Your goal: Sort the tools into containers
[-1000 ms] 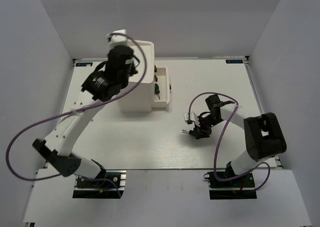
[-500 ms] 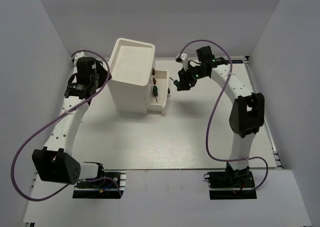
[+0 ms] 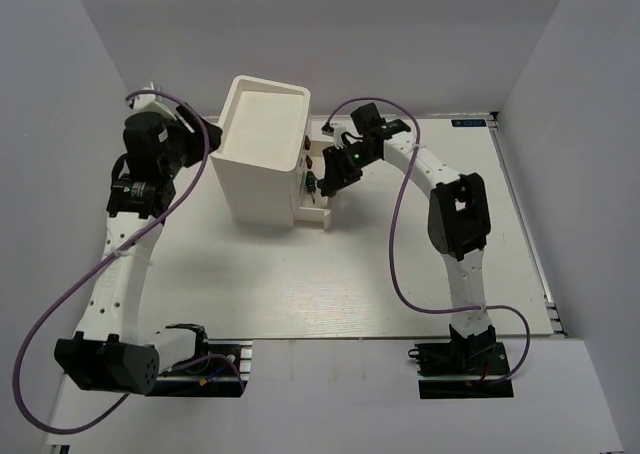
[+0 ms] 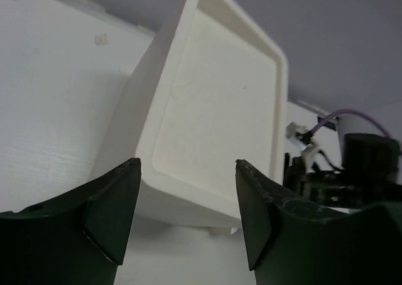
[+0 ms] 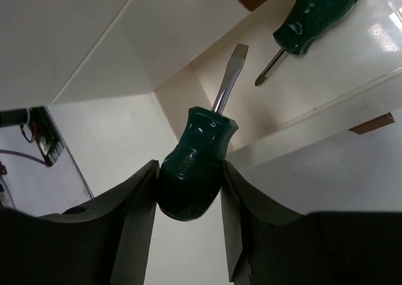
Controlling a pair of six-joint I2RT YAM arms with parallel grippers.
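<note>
Sorting tools, step in hand: delivery of one screwdriver to an open drawer.

1. Right gripper (image 5: 188, 169): clenched on the fat handle of a stubby green screwdriver (image 5: 191, 175), which hangs in the air with its flat blade pointing ahead. The blade tip reaches over the wall of the drawer (image 5: 326, 103); the handle appears to sit just outside it.

2. Second green screwdriver (image 5: 317, 12): lying loose on the drawer floor, well apart from the held one. Judged as already sorted.

3. Cabinet (image 3: 262, 144): tall, white, standing on the table (image 3: 400, 274). In the overhead view the drawer is pulled out toward the right arm.

4. Left gripper (image 4: 188, 167): released, jaws spread, grasping nothing. It faces the cabinet from the side away from the drawer; whether it touches the wall cannot be told.

5. Progress, by judgement: the task is well along, since no tools are seen lying on the table.

6. Next move, by judgement: carry the handle a little further in until it is fully over the drawer floor, lower it clear of its twin, then spread the jaws. The risk is a release too near the rim, tipping the tool back out onto the table.
</note>
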